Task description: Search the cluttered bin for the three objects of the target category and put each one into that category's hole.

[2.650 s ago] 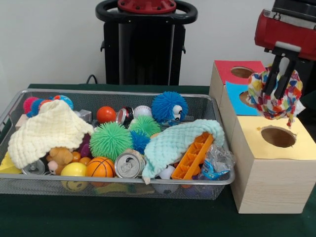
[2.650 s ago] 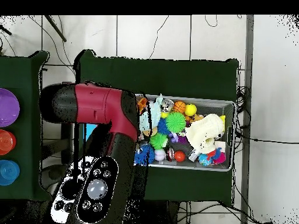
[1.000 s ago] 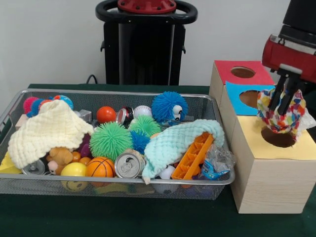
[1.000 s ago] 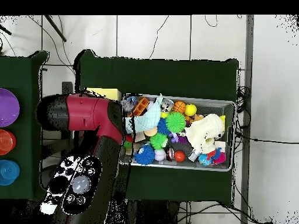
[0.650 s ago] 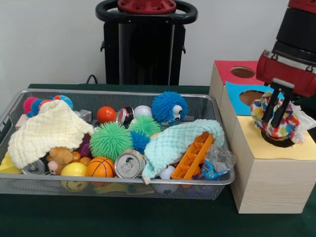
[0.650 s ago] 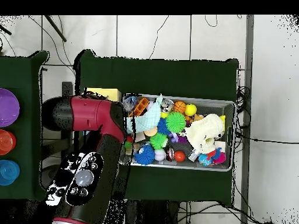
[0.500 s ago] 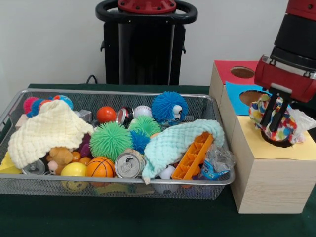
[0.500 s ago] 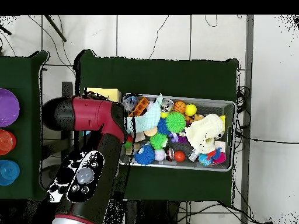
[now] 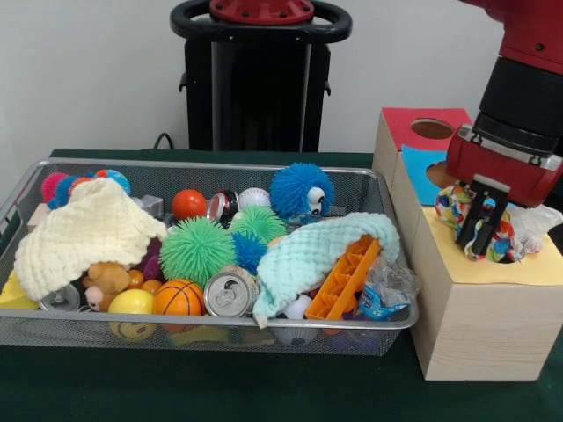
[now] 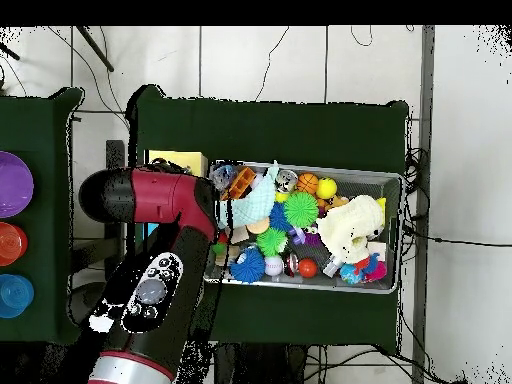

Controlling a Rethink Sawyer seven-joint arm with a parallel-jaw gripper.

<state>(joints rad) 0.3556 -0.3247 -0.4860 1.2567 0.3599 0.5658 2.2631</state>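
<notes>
the jaws grip a crumpled cloth [image 9: 482, 224] with bright spots of many colours. it sits bunched in the yellow box [image 9: 479, 308] hole.

Even, soft indoor light, no glare. Faint shadow at 6 o'clock beneath the bin [image 9: 35, 331]. Front view is sharp; overhead view looks grainier.

Multicoloured patterned cloth [image 9: 489, 221], bunched, partly sunk in round hole of yellow-topped box [image 9: 479, 303]. Cream cloth [image 9: 79, 230] and mint cloth [image 9: 310, 250] draped over clutter in wire mesh bin [image 9: 208, 327].
</notes>
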